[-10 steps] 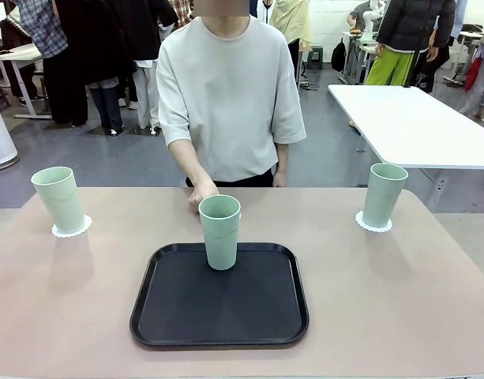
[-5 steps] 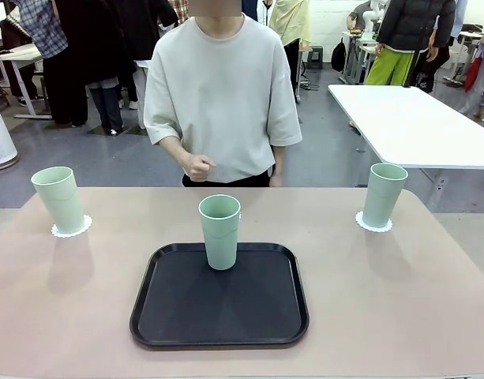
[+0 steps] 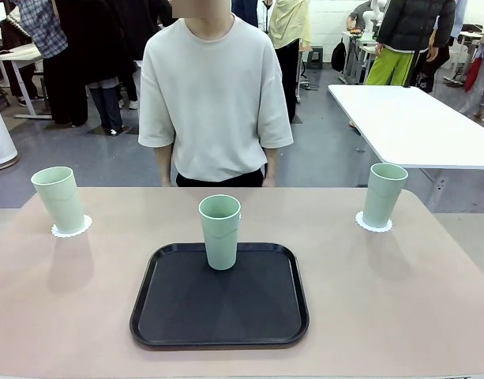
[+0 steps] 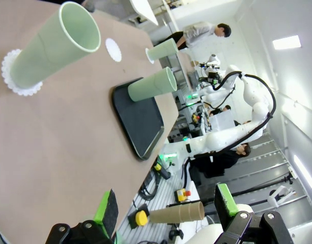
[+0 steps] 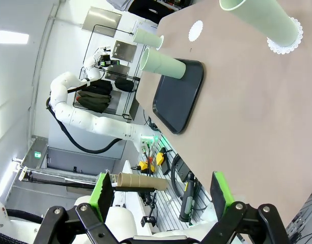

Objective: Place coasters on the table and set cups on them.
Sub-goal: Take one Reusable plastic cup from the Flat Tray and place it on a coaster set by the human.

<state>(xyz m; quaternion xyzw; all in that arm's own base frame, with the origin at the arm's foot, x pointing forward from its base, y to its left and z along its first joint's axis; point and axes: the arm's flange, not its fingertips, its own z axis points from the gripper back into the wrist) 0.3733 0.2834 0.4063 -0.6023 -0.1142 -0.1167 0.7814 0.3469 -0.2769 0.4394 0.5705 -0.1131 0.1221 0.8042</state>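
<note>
Three mint-green cups stand upright. The left cup (image 3: 60, 199) sits on a white coaster (image 3: 71, 230), and the right cup (image 3: 383, 194) on another coaster (image 3: 373, 223). The middle cup (image 3: 219, 231) stands at the far edge of the black tray (image 3: 219, 316). Beyond that tray a bare coaster (image 4: 113, 49) (image 5: 195, 31) lies on the tan table (image 3: 384, 300). My left gripper (image 4: 166, 206) is open, off the table's edge, far from the nearest cup (image 4: 54, 48). At the opposite side my right gripper (image 5: 161, 192) is open too, well back from its nearest cup (image 5: 260, 20).
A person in a pale shirt (image 3: 214, 95) stands at the far edge, arms hanging at the sides. A white rectangular table (image 3: 415, 126) stands beyond the right corner. The black tray takes up the middle of the near half.
The person's hand has drawn back from the table just behind the middle cup, and the person now stands upright with arms down. Cups, tray and grippers have not moved.
</note>
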